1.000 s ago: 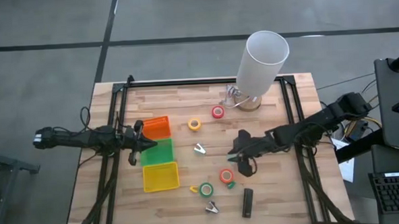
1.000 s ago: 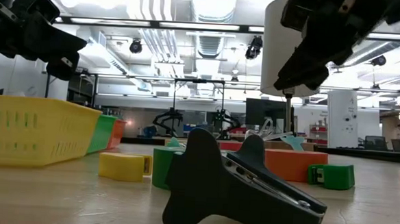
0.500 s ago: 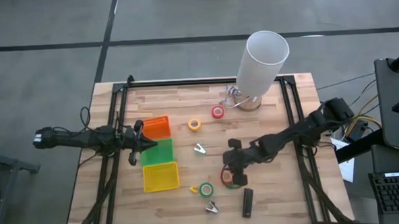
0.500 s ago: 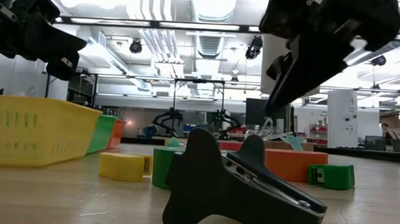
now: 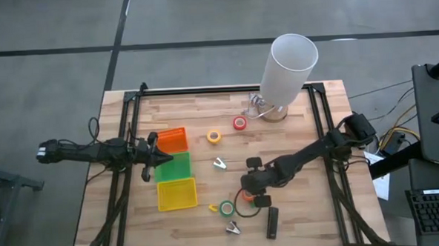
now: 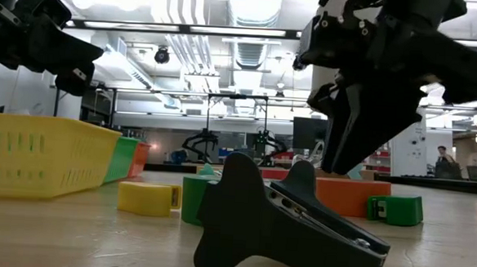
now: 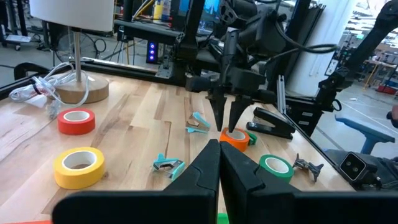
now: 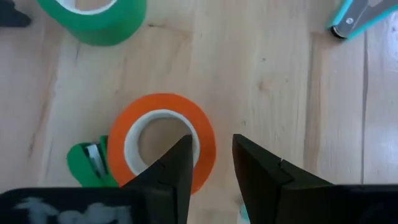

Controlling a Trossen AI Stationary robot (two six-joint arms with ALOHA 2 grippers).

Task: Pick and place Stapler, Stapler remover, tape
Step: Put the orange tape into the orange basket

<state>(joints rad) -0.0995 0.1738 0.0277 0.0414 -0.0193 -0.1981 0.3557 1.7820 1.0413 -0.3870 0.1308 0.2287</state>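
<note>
A pale wooden desk (image 5: 197, 116) under bright ceiling lights. The right gripper (image 8: 208, 163) hangs over the orange tape (image 8: 163, 140) toward the desk's near edge — fingers parted, one inside the ring, one outside its wall, not clamped. The stapler (image 5: 272, 222) lies just beside it, nearer that edge. The left gripper (image 7: 219, 168) waits over the trays (image 5: 174, 166) at the left edge — fingers pressed together.

right hand (image 8: 210, 163) — parted, straddling rim | orange tape (image 8: 163, 142) | green tape (image 8: 99, 22) beside
</note>
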